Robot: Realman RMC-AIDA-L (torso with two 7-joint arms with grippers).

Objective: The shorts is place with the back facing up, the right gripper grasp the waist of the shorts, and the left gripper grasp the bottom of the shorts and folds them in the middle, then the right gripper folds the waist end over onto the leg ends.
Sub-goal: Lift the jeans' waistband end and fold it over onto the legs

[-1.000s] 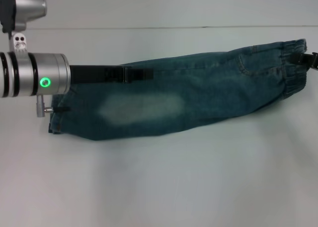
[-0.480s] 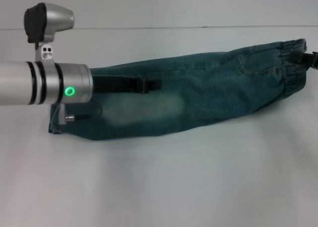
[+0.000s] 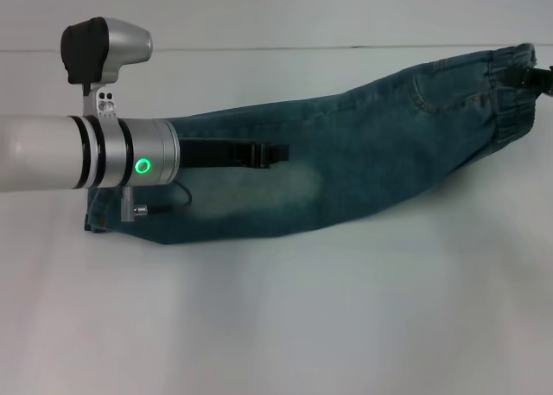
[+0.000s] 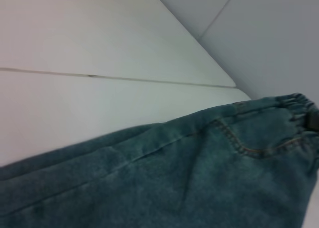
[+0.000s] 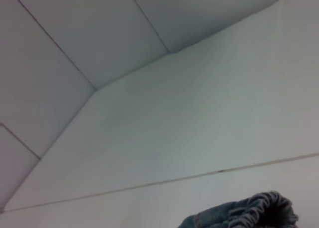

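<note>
The faded blue denim shorts (image 3: pixel 363 162) lie folded lengthwise in a long band across the white table. The leg ends (image 3: pixel 99 218) rest flat at the left. My left gripper (image 3: pixel 275 155) hovers over the middle of the band, its silver green-lit wrist (image 3: pixel 143 164) above the leg ends. At the far right my right gripper (image 3: pixel 537 77) is shut on the waist of the shorts (image 3: pixel 510 101), which is raised a little off the table. The left wrist view shows the shorts (image 4: pixel 174 178) with a front pocket (image 4: pixel 254 133). The ruffled waist (image 5: pixel 249 213) shows in the right wrist view.
The white table (image 3: pixel 302 326) stretches wide in front of the shorts. A seam line (image 3: pixel 259 47) runs along its back, with a pale wall (image 5: pixel 75 28) behind.
My left arm has slid to the right along the shorts. The waist end at the right has risen slightly with the right gripper.
</note>
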